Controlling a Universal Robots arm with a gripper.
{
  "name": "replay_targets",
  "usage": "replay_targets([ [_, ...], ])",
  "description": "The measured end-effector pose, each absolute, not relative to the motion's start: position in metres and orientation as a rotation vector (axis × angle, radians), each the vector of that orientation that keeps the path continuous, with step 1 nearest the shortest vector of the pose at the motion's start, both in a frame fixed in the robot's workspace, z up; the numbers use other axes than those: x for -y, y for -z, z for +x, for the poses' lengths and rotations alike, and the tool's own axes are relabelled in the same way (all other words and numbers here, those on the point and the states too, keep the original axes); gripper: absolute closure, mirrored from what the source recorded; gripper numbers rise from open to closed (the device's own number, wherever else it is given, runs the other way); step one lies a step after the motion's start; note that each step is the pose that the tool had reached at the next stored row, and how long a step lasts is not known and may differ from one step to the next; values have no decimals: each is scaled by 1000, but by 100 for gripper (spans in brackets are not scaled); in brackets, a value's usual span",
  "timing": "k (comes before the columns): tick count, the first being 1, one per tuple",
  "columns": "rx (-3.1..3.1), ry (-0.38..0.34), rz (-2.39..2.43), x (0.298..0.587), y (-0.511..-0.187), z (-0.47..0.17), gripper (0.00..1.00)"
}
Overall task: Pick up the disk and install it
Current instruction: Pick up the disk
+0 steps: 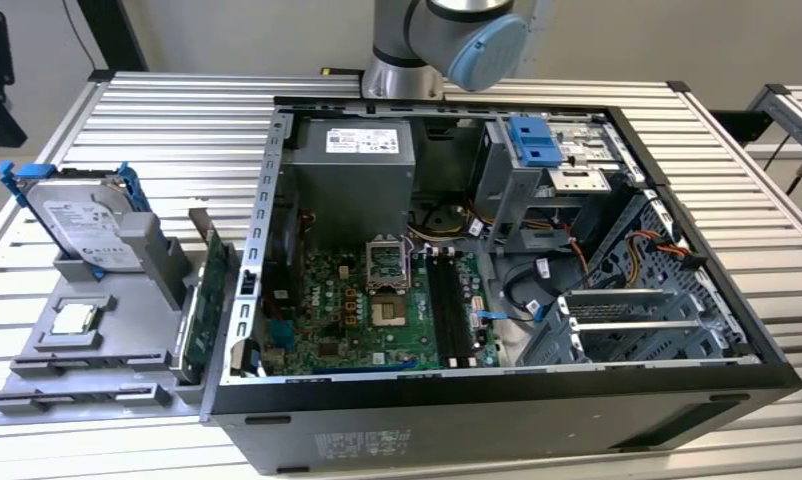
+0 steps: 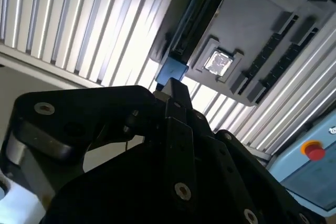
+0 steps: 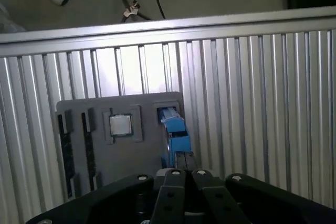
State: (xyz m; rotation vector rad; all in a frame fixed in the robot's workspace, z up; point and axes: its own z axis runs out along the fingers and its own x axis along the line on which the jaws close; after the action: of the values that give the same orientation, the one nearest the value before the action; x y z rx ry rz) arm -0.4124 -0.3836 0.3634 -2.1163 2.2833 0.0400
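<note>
The disk (image 1: 88, 222) stands on edge in a grey holder (image 1: 101, 352) at the exterior view's left, its silver face and white label framed by blue rails. In both wrist views I look down on it edge-on: a blue rail end (image 3: 176, 129) and a dark edge (image 2: 197, 22) beside the holder (image 3: 123, 156). My gripper (image 3: 184, 157) hangs above the disk, apart from it, its black fingers together with nothing between them. The fingertips (image 2: 171, 84) line up over the blue rail end (image 2: 173, 70).
An open computer case (image 1: 261, 250) lies at the centre of the ribbed metal table, with a drive bay and blue latch (image 1: 535, 140) at its back. A small square processor chip (image 1: 74, 318) sits in the holder. The arm's joint (image 1: 444, 40) is behind the case. A red button (image 2: 314, 151) sits off the table.
</note>
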Motion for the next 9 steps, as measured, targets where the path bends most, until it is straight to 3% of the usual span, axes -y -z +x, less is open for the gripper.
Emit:
replay_targets([
  [9, -2129, -46, -2268, 384, -361, -412, 100],
])
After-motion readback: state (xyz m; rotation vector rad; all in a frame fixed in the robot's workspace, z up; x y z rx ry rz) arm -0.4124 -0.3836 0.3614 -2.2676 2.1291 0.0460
